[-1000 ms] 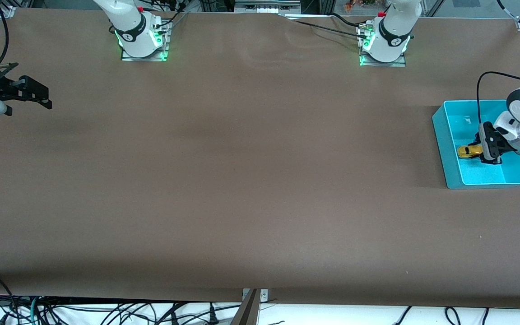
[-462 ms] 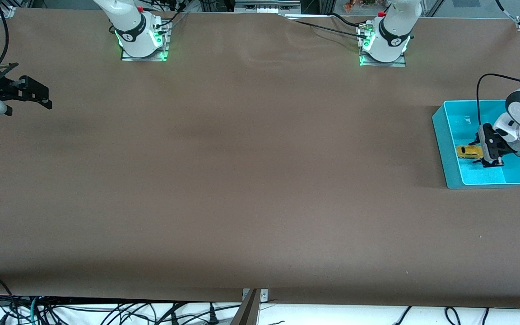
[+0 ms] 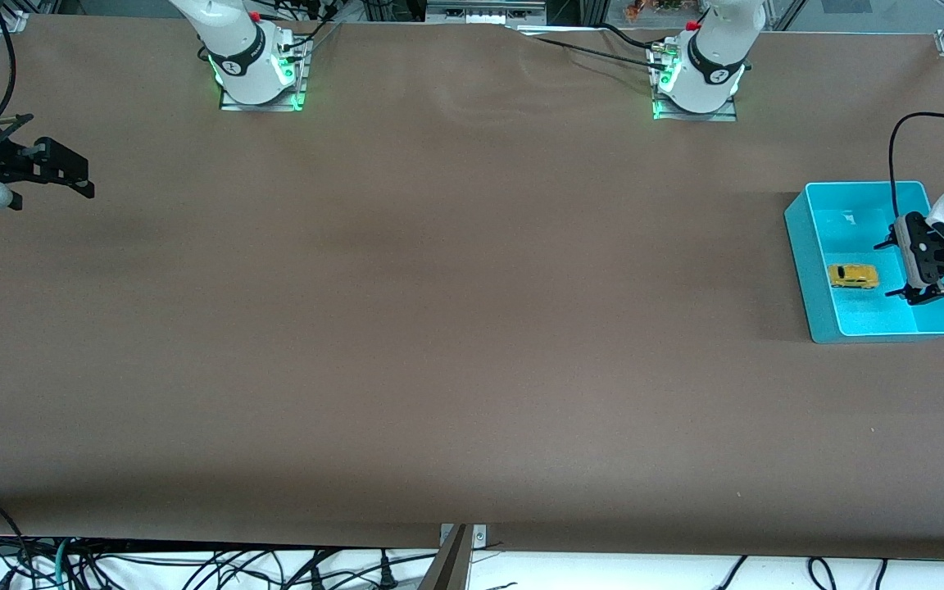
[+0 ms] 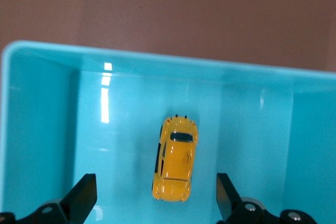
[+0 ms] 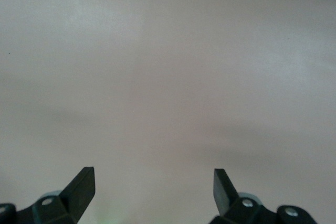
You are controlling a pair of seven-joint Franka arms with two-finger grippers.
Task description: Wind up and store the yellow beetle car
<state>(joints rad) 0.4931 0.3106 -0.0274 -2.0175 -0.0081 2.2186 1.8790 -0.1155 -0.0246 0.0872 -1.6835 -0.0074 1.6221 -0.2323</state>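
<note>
The car (image 3: 853, 276) sits on its wheels on the floor of the teal bin (image 3: 804, 254), which stands at the left arm's end of the table, about three o'clock in the front view. In that view the left gripper (image 3: 898, 269) hangs over the bin with its fingers spread wide, apart from the car and holding nothing. The right gripper (image 3: 70, 174) waits at nine o'clock over the table's right-arm end, its fingers apart too.

In the left wrist view, the car (image 4: 175, 158) lies free on the bin (image 4: 42, 103) floor, between the two spread fingertips (image 4: 84, 195) but below them, touching neither.

In the right wrist view, only bare table (image 5: 168, 77) shows between the parted fingertips (image 5: 81, 182).

By my reading the storing step is done, with the car released in the bin. The next move calls for the left arm to lift clear without brushing the wall or nudging the car.
</note>
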